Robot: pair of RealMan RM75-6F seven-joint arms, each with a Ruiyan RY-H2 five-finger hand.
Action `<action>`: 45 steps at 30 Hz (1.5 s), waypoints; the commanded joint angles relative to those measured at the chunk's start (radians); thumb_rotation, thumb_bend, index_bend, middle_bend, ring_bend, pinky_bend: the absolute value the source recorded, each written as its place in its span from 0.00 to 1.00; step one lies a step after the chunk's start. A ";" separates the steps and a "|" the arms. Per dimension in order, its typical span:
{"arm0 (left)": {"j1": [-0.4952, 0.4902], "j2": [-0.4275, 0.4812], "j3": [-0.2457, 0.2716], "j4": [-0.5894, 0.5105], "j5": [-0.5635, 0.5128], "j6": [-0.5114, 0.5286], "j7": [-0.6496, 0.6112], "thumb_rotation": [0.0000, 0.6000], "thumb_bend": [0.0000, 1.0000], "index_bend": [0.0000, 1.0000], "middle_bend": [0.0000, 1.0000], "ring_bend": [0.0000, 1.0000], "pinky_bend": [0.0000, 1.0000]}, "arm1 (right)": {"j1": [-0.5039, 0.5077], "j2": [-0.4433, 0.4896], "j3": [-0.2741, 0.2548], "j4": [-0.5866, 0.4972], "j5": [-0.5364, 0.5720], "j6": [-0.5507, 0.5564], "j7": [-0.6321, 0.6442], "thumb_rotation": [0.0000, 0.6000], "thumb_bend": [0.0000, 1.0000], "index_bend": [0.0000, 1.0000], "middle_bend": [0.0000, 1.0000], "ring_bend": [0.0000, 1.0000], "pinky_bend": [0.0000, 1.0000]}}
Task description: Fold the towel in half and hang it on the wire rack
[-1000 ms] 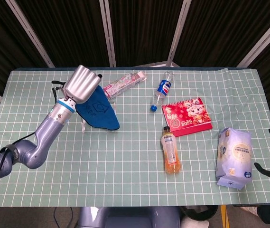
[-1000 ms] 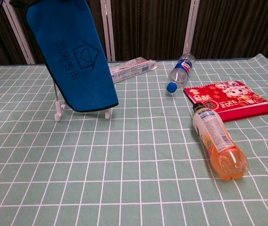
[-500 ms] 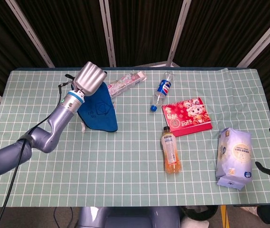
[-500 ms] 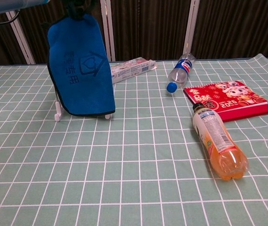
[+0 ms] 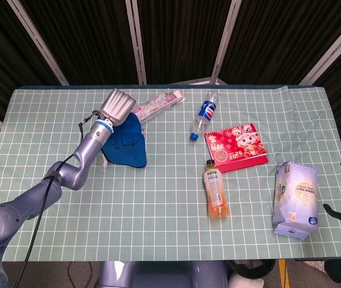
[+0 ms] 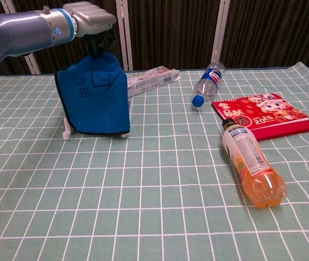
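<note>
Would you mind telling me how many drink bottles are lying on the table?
2. An orange drink bottle lies near the table's middle, in front of the red calendar; a blue-labelled bottle lies behind the calendar. None appears hidden.

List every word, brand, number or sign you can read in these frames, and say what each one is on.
"2025": on the red calendar, just legible in the head view.
Blue towel: dark printed characters and a house-shaped emblem, too blurred to read.
Blue-labelled clear bottle: round logo, brand name not legible.
Orange drink bottle: label text too small.
Long pink box: print blurred.
Pale blue pack: print unreadable.
</note>
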 commanded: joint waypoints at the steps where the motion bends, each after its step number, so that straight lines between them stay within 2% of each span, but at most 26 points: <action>1: -0.006 -0.029 -0.012 0.030 -0.029 -0.031 -0.025 1.00 0.46 0.31 1.00 0.98 1.00 | 0.001 0.000 0.000 0.001 0.001 -0.002 -0.002 1.00 0.00 0.00 0.00 0.00 0.00; 2: -0.007 -0.034 -0.016 0.036 -0.036 -0.035 -0.026 1.00 0.32 0.14 1.00 0.97 1.00 | 0.001 -0.001 -0.001 0.001 0.002 -0.003 -0.002 1.00 0.00 0.00 0.00 0.00 0.00; 4: -0.009 -0.039 -0.019 0.042 -0.040 -0.035 -0.026 1.00 0.20 0.01 1.00 0.97 1.00 | 0.001 -0.001 -0.001 0.001 0.002 -0.003 -0.003 1.00 0.00 0.00 0.00 0.00 0.00; 9: -0.004 -0.031 -0.031 0.024 -0.044 -0.015 -0.041 1.00 0.14 0.00 1.00 0.96 1.00 | 0.000 -0.001 -0.002 0.000 0.000 -0.001 -0.001 1.00 0.00 0.00 0.00 0.00 0.00; 13: 0.008 -0.013 -0.053 -0.016 -0.053 0.011 -0.073 1.00 0.06 0.00 1.00 0.96 1.00 | -0.001 0.000 -0.004 -0.003 -0.005 0.003 0.001 1.00 0.00 0.00 0.00 0.00 0.00; 20: 0.038 0.059 -0.083 -0.131 -0.078 0.047 -0.103 1.00 0.05 0.00 1.00 0.96 1.00 | -0.005 0.002 -0.007 -0.008 -0.017 0.013 0.004 1.00 0.00 0.00 0.00 0.00 0.00; 25: 0.111 0.164 -0.095 -0.299 -0.056 0.149 -0.151 1.00 0.05 0.00 0.98 0.95 1.00 | -0.008 0.006 -0.013 -0.017 -0.034 0.022 0.008 1.00 0.00 0.00 0.00 0.00 0.00; 27: 0.202 0.250 -0.094 -0.435 -0.035 0.258 -0.200 1.00 0.04 0.00 0.94 0.91 1.00 | -0.008 0.009 -0.020 -0.029 -0.062 0.032 0.011 1.00 0.00 0.00 0.00 0.00 0.00; 28: 0.239 0.285 -0.085 -0.495 -0.021 0.295 -0.212 1.00 0.04 0.00 0.89 0.86 0.98 | -0.009 0.010 -0.024 -0.033 -0.071 0.036 0.013 1.00 0.00 0.00 0.00 0.00 0.00; 30: 0.315 0.371 -0.060 -0.634 -0.008 0.352 -0.220 1.00 0.02 0.00 0.73 0.71 0.84 | -0.012 0.014 -0.029 -0.041 -0.087 0.044 0.017 1.00 0.00 0.00 0.00 0.00 0.00; 31: 0.352 0.414 -0.045 -0.701 -0.010 0.376 -0.211 1.00 0.01 0.00 0.59 0.58 0.68 | -0.013 0.016 -0.032 -0.045 -0.095 0.047 0.019 1.00 0.00 0.00 0.00 0.00 0.00; 32: 0.384 0.447 -0.030 -0.751 -0.013 0.401 -0.199 1.00 0.00 0.00 0.49 0.47 0.56 | -0.013 0.017 -0.033 -0.048 -0.102 0.049 0.022 1.00 0.00 0.00 0.00 0.00 0.00; 33: 0.412 0.473 -0.017 -0.795 -0.013 0.426 -0.185 1.00 0.00 0.00 0.33 0.32 0.40 | -0.012 0.018 -0.034 -0.051 -0.107 0.050 0.024 1.00 0.00 0.00 0.00 0.00 0.00; 35: 0.461 0.518 0.009 -0.873 -0.009 0.475 -0.155 1.00 0.00 0.00 0.08 0.09 0.16 | -0.012 0.020 -0.036 -0.055 -0.116 0.052 0.027 1.00 0.00 0.00 0.00 0.00 0.00; 37: 0.504 0.549 0.032 -0.931 -0.003 0.523 -0.132 1.00 0.00 0.00 0.00 0.01 0.04 | -0.011 0.022 -0.038 -0.057 -0.124 0.053 0.028 1.00 0.00 0.00 0.00 0.00 0.00; 38: 0.531 0.562 0.044 -0.961 0.006 0.555 -0.125 1.00 0.00 0.00 0.00 0.00 0.01 | -0.010 0.022 -0.039 -0.057 -0.128 0.053 0.030 1.00 0.00 0.00 0.00 0.00 0.00; 45: 0.689 0.598 0.137 -1.079 0.081 0.737 -0.095 1.00 0.00 0.00 0.00 0.00 0.00 | -0.011 0.026 -0.044 -0.058 -0.148 0.061 0.042 1.00 0.00 0.00 0.00 0.00 0.00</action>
